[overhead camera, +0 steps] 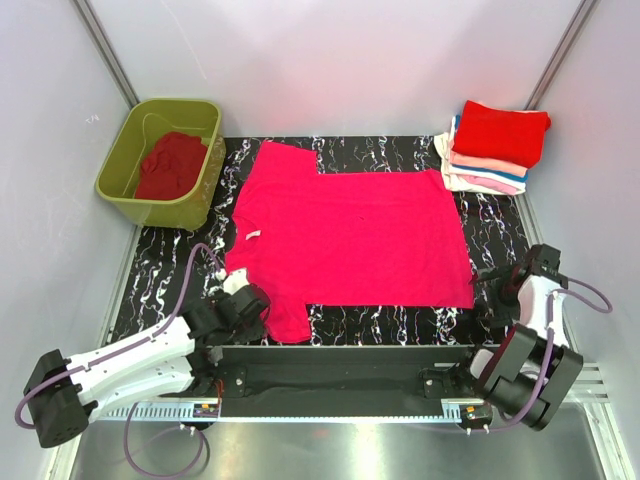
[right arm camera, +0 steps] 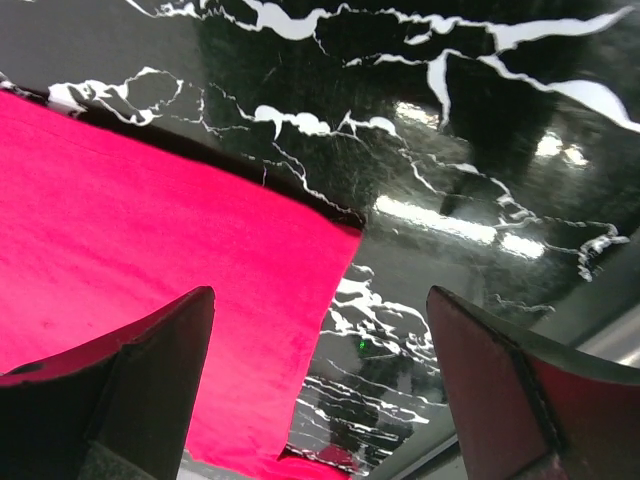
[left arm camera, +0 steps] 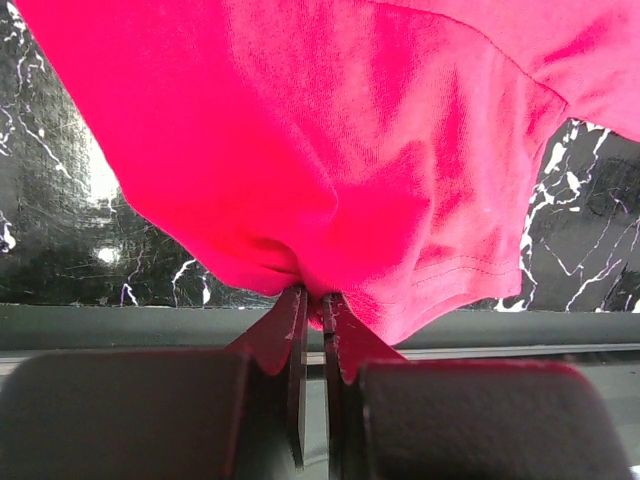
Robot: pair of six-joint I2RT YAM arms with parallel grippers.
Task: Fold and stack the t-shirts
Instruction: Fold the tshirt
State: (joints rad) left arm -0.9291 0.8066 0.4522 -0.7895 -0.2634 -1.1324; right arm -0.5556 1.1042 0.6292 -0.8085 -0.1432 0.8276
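Observation:
A magenta-pink t-shirt (overhead camera: 350, 235) lies spread flat on the black marbled table (overhead camera: 490, 215), neck to the left. My left gripper (overhead camera: 252, 303) is shut on its near sleeve at the front left; the left wrist view shows the cloth (left arm camera: 330, 170) bunched between the closed fingers (left arm camera: 290, 330). My right gripper (overhead camera: 505, 287) is open and empty, just right of the shirt's near right corner (right arm camera: 300, 270), with the shirt's edge and corner and some bare table between the fingers. A stack of folded t-shirts (overhead camera: 495, 145), red on top over pale pink and white, sits at the back right.
An olive-green tub (overhead camera: 165, 160) holding a crumpled dark red garment (overhead camera: 170, 165) stands at the back left. A metal rail (overhead camera: 340, 350) runs along the table's near edge between the arm bases. Grey walls close in both sides.

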